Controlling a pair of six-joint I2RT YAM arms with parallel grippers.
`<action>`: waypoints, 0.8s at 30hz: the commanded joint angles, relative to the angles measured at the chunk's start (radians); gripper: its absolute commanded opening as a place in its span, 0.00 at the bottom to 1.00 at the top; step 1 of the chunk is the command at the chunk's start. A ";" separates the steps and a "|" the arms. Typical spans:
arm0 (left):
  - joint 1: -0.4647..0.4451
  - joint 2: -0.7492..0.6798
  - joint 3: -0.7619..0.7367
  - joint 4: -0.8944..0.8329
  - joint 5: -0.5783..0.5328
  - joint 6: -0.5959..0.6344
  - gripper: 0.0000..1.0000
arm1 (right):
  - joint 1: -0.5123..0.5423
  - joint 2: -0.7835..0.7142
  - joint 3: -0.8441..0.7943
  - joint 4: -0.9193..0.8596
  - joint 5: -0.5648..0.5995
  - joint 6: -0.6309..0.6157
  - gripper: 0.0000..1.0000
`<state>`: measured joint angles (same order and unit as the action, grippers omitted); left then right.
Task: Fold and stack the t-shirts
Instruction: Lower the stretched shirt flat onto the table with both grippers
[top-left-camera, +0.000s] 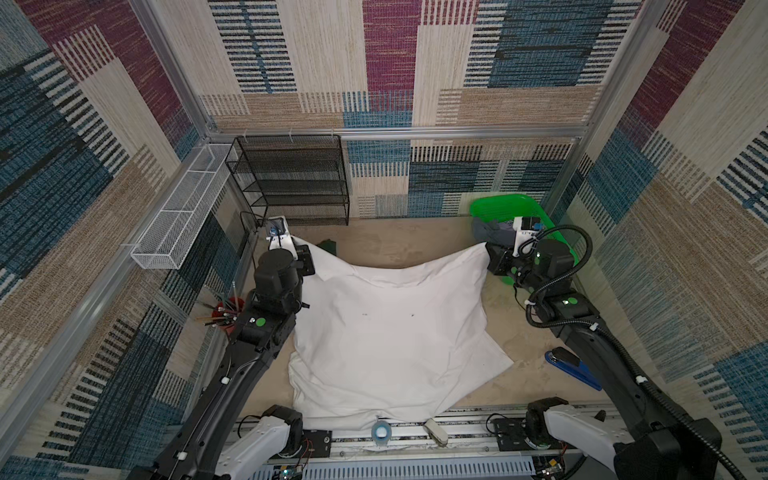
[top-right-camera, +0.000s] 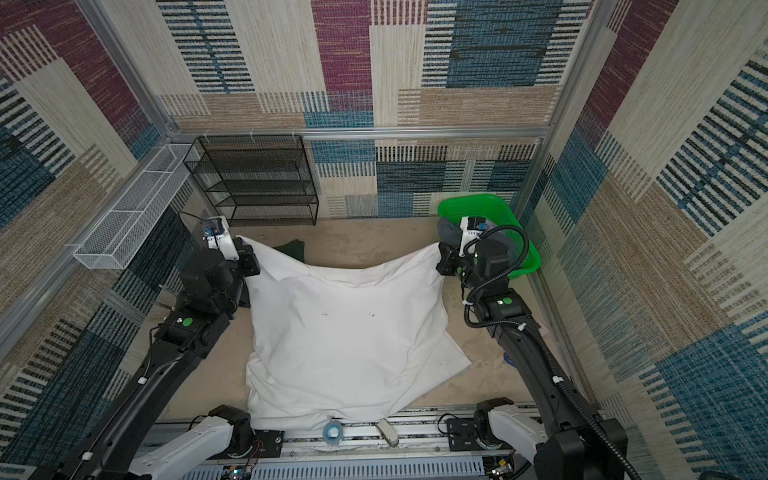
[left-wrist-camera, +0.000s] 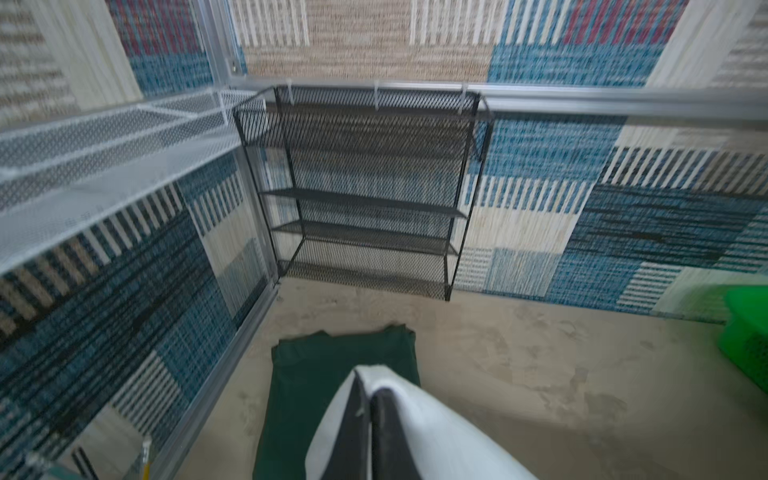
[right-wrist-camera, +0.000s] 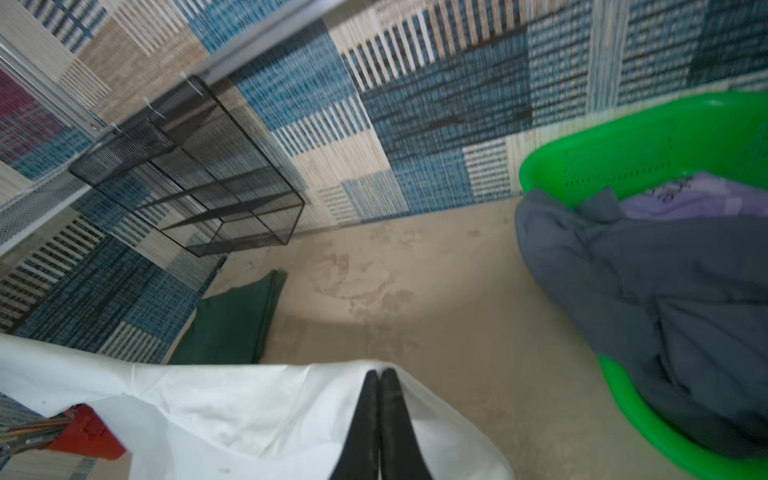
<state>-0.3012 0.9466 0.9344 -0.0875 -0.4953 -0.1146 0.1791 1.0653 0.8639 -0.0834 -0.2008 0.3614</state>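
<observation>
A large white t-shirt is spread over the middle of the table, its two far corners lifted. My left gripper is shut on its far left corner. My right gripper is shut on its far right corner. The cloth sags between them. A dark green t-shirt lies flat on the table beyond the left corner, partly hidden by the white cloth. A grey t-shirt hangs crumpled over the rim of a green basket.
A black mesh shelf stands against the back wall. A white wire basket hangs on the left wall. Left of the shirt sits a red cup of pencils; a blue stapler lies right. A tape roll rests at the front edge.
</observation>
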 joint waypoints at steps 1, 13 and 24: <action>0.001 -0.020 -0.112 0.163 -0.054 -0.090 0.00 | 0.000 0.014 -0.074 0.192 0.027 0.029 0.00; 0.068 0.646 0.214 0.315 -0.185 -0.082 0.00 | -0.034 0.652 0.336 0.239 0.137 0.018 0.00; 0.178 1.107 0.825 -0.092 -0.072 -0.277 0.50 | -0.056 1.193 1.044 -0.059 0.136 -0.044 0.52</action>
<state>-0.1242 2.0300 1.7088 -0.0338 -0.6415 -0.3233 0.1230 2.2135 1.8351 -0.0399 -0.0586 0.3424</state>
